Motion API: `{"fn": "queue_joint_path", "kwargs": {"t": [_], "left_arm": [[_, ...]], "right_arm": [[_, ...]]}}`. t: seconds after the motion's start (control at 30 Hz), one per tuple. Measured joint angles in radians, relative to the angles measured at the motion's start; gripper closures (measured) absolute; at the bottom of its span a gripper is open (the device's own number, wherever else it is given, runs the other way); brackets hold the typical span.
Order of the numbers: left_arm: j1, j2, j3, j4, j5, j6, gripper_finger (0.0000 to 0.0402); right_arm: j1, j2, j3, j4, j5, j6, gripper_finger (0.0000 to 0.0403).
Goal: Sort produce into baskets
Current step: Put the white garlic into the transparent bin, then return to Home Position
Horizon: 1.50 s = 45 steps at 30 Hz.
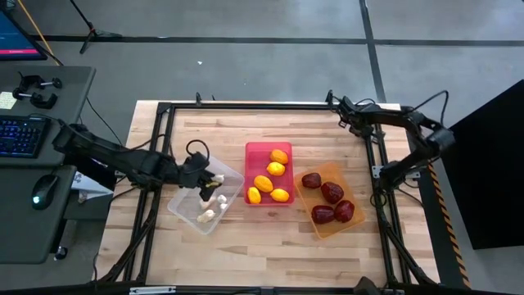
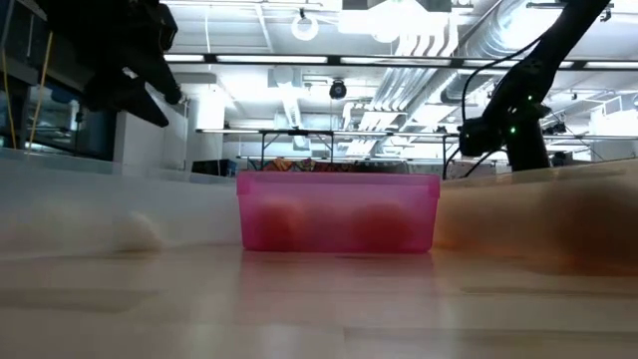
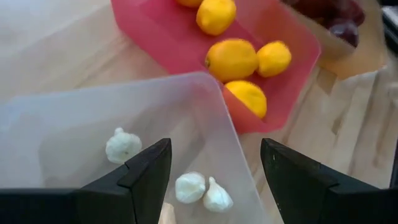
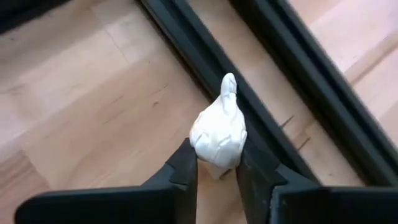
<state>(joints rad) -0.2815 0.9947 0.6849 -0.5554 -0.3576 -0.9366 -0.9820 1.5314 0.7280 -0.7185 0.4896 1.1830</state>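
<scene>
The table (image 1: 270, 246) carries a black frame (image 1: 246, 107) along its edges and three bins side by side near the middle. The clear bin (image 1: 184, 206) lies at the left, the red bin (image 1: 255, 149) in the middle, the orange bin (image 1: 327, 170) at the right, tilted. Four dark red fruits (image 1: 332, 192) fill the orange bin; five lemons (image 1: 264, 183) lie in the red one; garlic bulbs (image 1: 206, 215) sit in the clear one. The left gripper (image 3: 214, 171) hangs over the clear bin with its fingers spread wide and nothing between them. The right gripper (image 4: 216, 168) is at the far right corner, over the frame rail, pinching a garlic bulb (image 4: 219, 130) between narrowed fingers. Beside the table stands a desk with a keyboard (image 1: 18, 135) and a mouse (image 1: 42, 191).
</scene>
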Motion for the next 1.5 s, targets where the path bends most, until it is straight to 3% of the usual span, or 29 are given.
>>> {"fn": "queue_joint_path", "kwargs": {"t": [0.2, 0.33, 0.57, 0.7, 0.77, 0.87, 1.0, 1.2, 1.33, 1.5], "left_arm": [[0.000, -0.079, 0.025, -0.007, -0.060, 0.120, 0.0167], [0.000, -0.170, 0.092, 0.001, -0.206, 0.263, 0.0167], [0.001, -0.304, 0.140, 0.042, -0.535, 0.460, 0.0167], [0.009, -0.349, 0.140, 0.049, -0.609, 0.482, 0.0167], [0.015, -0.362, 0.140, 0.049, -0.608, 0.471, 0.0167], [0.015, -0.367, 0.140, 0.048, -0.583, 0.482, 0.0167], [0.015, -0.367, 0.140, 0.047, -0.521, 0.503, 0.0167], [0.010, -0.365, 0.140, 0.053, -0.427, 0.455, 0.0167], [-0.007, -0.365, 0.140, 0.053, -0.399, 0.415, 0.0167], [-0.049, -0.365, 0.140, 0.053, -0.342, 0.368, 0.0167]], "right_arm": [[0.116, -0.130, 0.000, -0.003, -0.021, -0.038, 0.0337], [0.294, -0.232, 0.000, 0.101, -0.059, -0.068, 0.0337], [0.710, -0.246, 0.001, 0.653, -0.226, -0.103, 0.0337], [0.895, -0.121, 0.016, 1.022, -0.228, -0.103, 0.0336], [0.958, -0.031, 0.057, 1.112, -0.228, -0.106, 0.0336], [1.027, 0.124, 0.175, 1.118, -0.231, -0.130, 0.0336], [1.074, 0.331, 0.383, 1.085, -0.316, -0.174, 0.0336], [1.076, 0.559, 0.743, 0.897, -0.432, -0.263, 0.0323], [1.057, 0.651, 0.921, 0.712, -0.487, -0.315, 0.0271], [1.040, 0.669, 1.020, 0.563, -0.517, -0.453, 0.0185]]}}
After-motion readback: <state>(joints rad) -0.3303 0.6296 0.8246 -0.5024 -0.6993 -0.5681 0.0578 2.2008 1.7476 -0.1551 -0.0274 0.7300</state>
